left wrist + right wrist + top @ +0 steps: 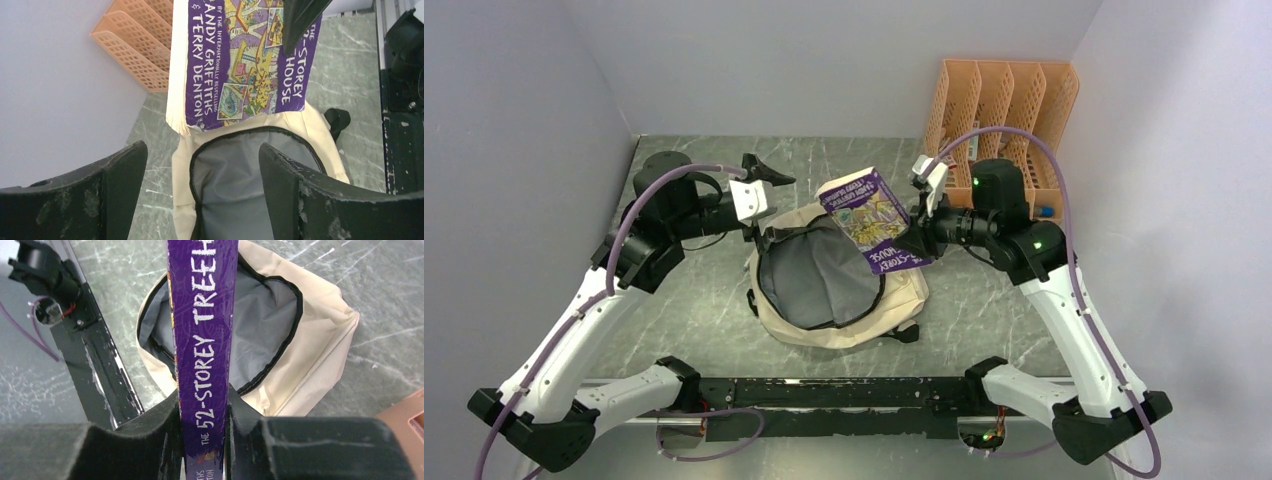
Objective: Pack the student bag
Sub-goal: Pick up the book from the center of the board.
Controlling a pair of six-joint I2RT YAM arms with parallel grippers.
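Spine lettering (206,355) shows only at right claw (202,412) clamping book (200,285); left claw (201,155) gapes.

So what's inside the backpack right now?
Only grey lining shows in the open backpack. The purple book, clamped in the right tool, hangs over one side and hides that part.

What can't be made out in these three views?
- Top view: the book covers part of the student bag opening; anything beneath it is hidden.
- Right wrist: the spine title is cut off by the top edge, the authors by the bottom edge.
- Top view: orange organizer, lower slots sit behind the right arm.
- Left wrist: the bag's near end is cut off by the bottom edge.
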